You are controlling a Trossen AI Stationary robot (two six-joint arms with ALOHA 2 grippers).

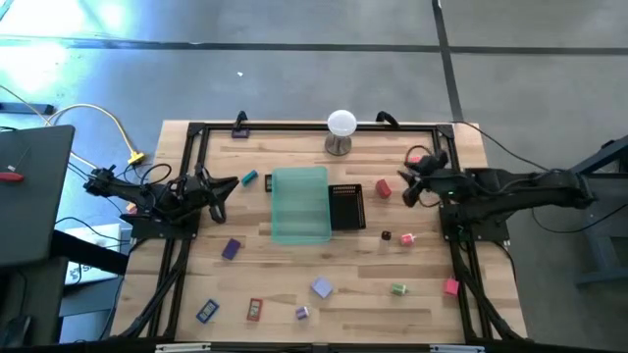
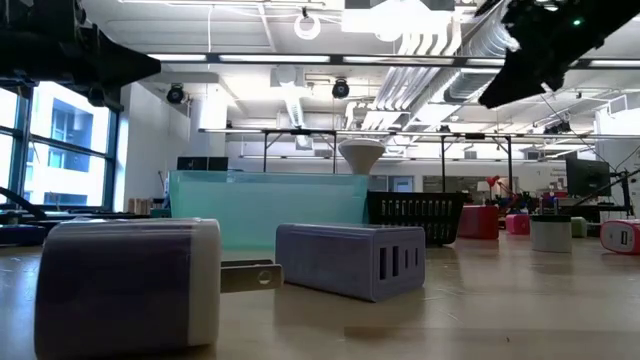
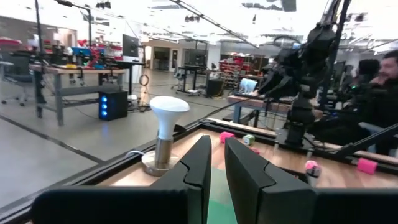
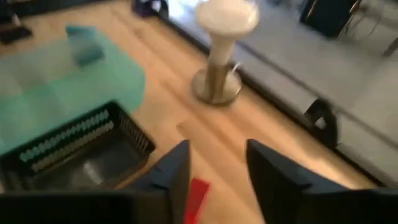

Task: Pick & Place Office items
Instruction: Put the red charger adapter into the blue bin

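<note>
Small office items lie scattered on the wooden table: a teal one [image 1: 250, 178], a red block [image 1: 383, 190], purple ones [image 1: 231, 248] [image 1: 321, 286], a blue one [image 1: 207, 311], a green one [image 1: 398, 288] and pink ones [image 1: 450, 286]. My left gripper [image 1: 231, 182] [image 3: 217, 142] hangs shut at the table's left, just left of the teal item, holding nothing. My right gripper [image 1: 402, 186] [image 4: 217, 149] is open in the air at the right. It slants down over the red block [image 4: 198, 196], clear of it.
A translucent green tray [image 1: 299, 204] and a black mesh tray [image 1: 346, 206] stand side by side mid-table. A white bulb-shaped lamp on a metal stand [image 1: 340, 130] is at the far edge. A black frame [image 1: 294, 128] runs around the table. A person sits beyond the table's right side [image 3: 379, 81].
</note>
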